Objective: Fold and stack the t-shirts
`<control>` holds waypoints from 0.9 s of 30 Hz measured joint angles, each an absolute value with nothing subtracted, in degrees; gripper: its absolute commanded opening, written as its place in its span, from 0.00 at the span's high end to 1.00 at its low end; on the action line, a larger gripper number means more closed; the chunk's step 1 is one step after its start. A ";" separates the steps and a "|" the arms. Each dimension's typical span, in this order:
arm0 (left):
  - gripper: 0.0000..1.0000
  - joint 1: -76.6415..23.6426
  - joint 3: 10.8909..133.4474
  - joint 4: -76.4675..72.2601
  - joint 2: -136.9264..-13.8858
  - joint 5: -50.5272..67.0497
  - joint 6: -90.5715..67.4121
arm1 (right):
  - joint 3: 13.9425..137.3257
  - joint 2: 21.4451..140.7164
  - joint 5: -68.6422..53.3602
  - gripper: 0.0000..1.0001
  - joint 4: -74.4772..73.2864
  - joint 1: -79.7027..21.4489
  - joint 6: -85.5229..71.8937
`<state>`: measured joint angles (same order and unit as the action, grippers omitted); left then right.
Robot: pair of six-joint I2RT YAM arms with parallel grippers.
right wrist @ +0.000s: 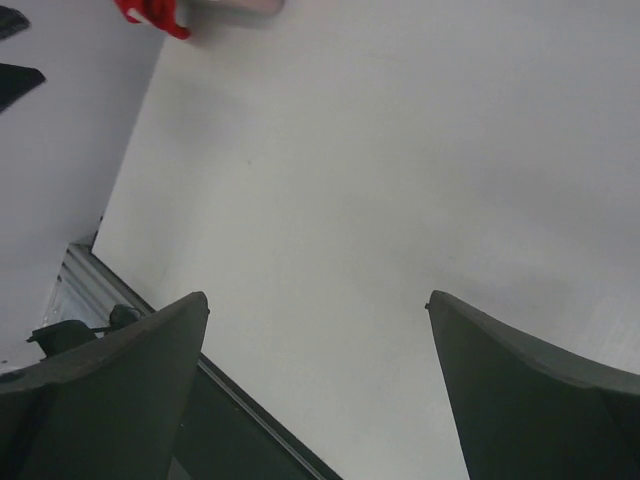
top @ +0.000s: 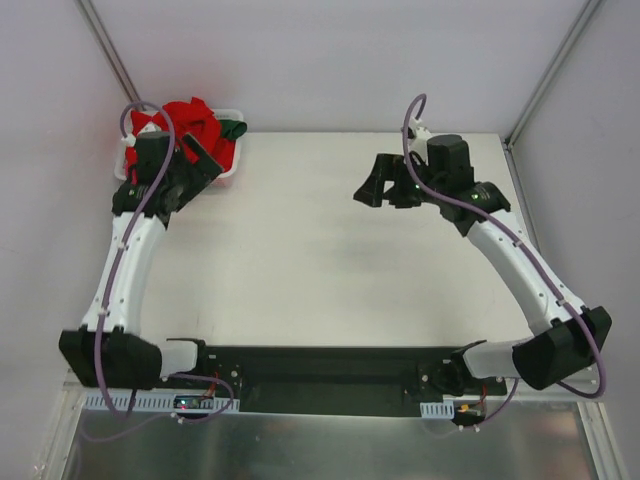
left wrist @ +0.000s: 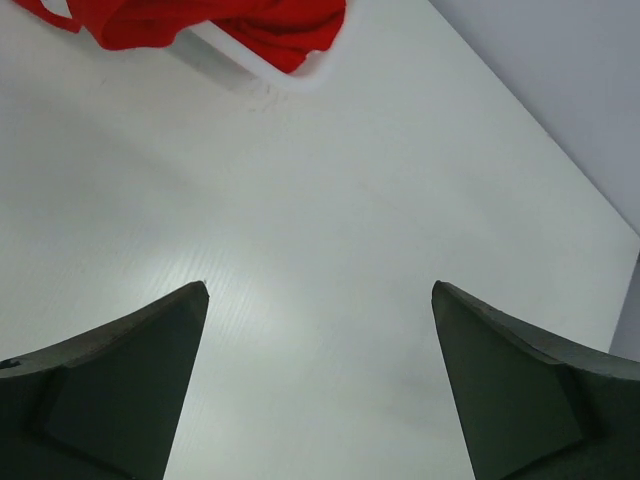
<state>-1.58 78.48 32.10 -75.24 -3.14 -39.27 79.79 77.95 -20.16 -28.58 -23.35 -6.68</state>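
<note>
Crumpled red t-shirts (top: 190,122) with a dark green one (top: 232,130) fill a white basket (top: 232,172) at the table's far left corner. The red cloth hangs over the basket rim in the left wrist view (left wrist: 240,25) and shows as a small red scrap in the right wrist view (right wrist: 152,14). My left gripper (top: 198,158) is open and empty, right beside the basket's near side. My right gripper (top: 377,186) is open and empty, above the bare table at the far right of centre.
The white table top (top: 320,260) spreads between the arms. A black base rail (top: 320,370) runs along the near edge. Grey walls stand behind and at both sides.
</note>
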 measured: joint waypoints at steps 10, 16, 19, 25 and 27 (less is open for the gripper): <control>0.01 3.88 61.91 32.21 -59.11 7.27 -37.87 | 70.96 73.95 -15.99 0.04 -19.86 -29.52 -13.41; 0.01 4.93 60.55 32.12 -57.98 10.50 -38.19 | 70.39 73.80 -15.44 0.04 -18.52 -29.52 -14.74; 0.01 6.48 60.55 31.92 -57.28 10.74 -38.65 | 70.57 73.67 -13.93 0.04 -18.98 -29.54 -15.00; 0.01 13.89 62.72 32.27 -60.82 11.97 -39.77 | 78.28 73.78 0.27 0.04 -29.74 -25.74 -17.78; 0.01 15.29 65.47 32.08 -64.14 11.99 -39.77 | 79.64 73.49 2.09 0.04 -30.70 -21.21 -18.61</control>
<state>15.29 65.47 32.08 -64.14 11.99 -39.77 79.64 73.49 2.09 -30.70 -21.21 -18.61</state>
